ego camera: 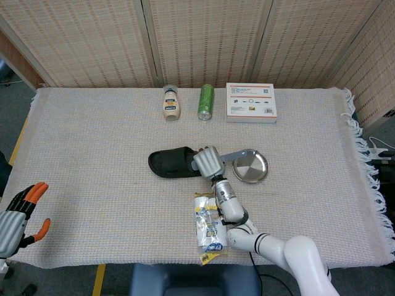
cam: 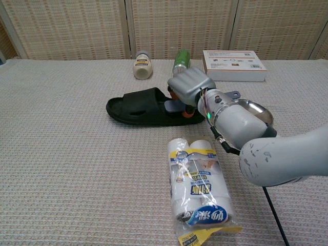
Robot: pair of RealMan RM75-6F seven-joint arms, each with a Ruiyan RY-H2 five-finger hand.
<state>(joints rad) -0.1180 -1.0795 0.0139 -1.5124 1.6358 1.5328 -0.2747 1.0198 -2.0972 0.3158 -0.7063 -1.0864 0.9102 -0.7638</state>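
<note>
A black slipper [ego camera: 170, 163] lies on its sole in the middle of the woven cloth, toe pointing left. My right hand [ego camera: 208, 162] holds a grey tool at its right end, fingers curled down over the edge with orange fingertips showing underneath in the chest view; there the slipper [cam: 138, 106] and the right hand [cam: 190, 86] touch. My left hand [ego camera: 18, 213] hangs off the table's front left corner, fingers spread and holding nothing; only the head view shows it.
A small metal pan [ego camera: 250, 165] sits just right of the right hand, the grey tool's handle behind the hand. A plastic-wrapped pack of rolls [ego camera: 208, 227] lies below my forearm. Along the far edge stand a sauce bottle [ego camera: 171, 103], a green can [ego camera: 205, 102] and a white box [ego camera: 250, 102].
</note>
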